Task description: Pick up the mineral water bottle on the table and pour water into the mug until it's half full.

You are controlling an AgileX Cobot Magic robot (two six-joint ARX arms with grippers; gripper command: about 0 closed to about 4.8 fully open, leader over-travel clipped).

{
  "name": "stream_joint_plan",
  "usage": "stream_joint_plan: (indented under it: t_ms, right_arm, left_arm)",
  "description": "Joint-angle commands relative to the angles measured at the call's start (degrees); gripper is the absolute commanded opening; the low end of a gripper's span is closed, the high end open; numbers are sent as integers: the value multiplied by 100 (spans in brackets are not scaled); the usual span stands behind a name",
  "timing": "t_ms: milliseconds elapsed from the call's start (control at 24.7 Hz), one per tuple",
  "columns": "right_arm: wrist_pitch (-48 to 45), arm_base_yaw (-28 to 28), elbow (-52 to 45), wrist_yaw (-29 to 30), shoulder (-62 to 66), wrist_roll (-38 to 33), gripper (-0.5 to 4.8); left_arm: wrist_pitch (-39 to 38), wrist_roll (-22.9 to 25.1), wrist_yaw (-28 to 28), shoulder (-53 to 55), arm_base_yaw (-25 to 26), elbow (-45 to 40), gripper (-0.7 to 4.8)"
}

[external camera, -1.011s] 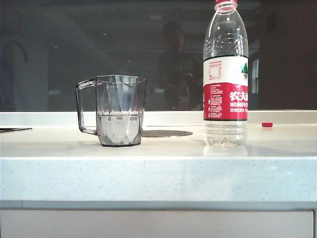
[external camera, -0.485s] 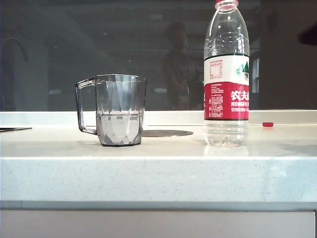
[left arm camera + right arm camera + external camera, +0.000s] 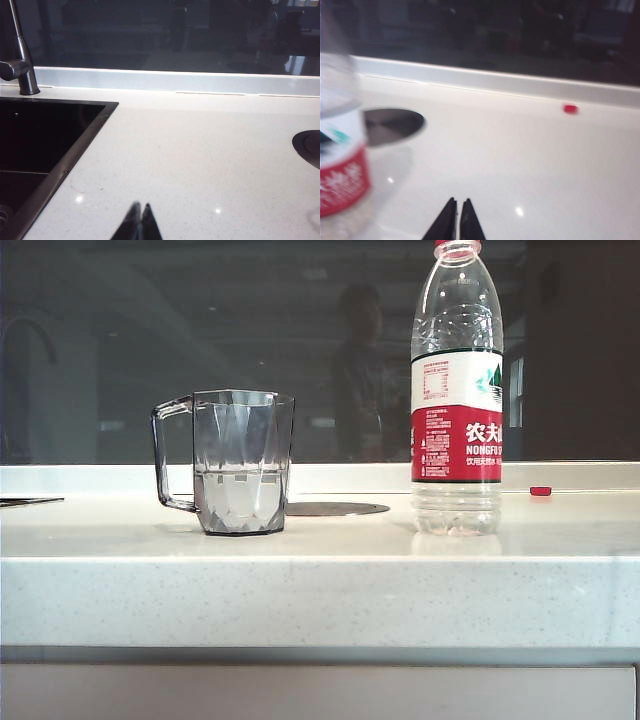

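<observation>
mineral water bottle (image 3: pixel 457 390) uncapped, nearly empty | mug (image 3: pixel 243 462) half water (image 3: pixel 241 497) | left gripper (image 3: pixel 139 220), right gripper (image 3: pixel 456 216): fingers together, low over table (image 3: pixel 320 590)

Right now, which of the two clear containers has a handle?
The smoky-grey faceted mug, left of the taller, handleless mineral water bottle; its angular handle juts out on its left.

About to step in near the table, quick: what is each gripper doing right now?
Left gripper: closed, holding nothing, low over the table near the sink.
Right gripper: closed, empty, beside the mineral water bottle, not touching it.
</observation>
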State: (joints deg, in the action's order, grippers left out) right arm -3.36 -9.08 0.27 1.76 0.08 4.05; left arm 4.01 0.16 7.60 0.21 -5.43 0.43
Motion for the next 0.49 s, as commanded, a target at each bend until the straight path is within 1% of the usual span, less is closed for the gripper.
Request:
stream_joint_plan:
  t_ms: [40,121,364,404,485]
  right_arm:
    - [273,348,-20,96,-17,-26,31]
    - [385,562,-20,96,-17,-240,31]
    - [492,660,-20,44,-17,-461,31]
    - [492,660,-20,-109,-17,-601,31]
    - [485,662,-20,-275,-17,-623,31]
  left_arm:
    - [76,-15,-31,0,-2,15,-4]
    - [79,-15,-4,0,0,15,-4]
    - [74,-15,-9,0,-2,15,-4]
    - [76,-15,-11,0,-2,15,-4]
    - [74,-15,-9,0,-2,15,-4]
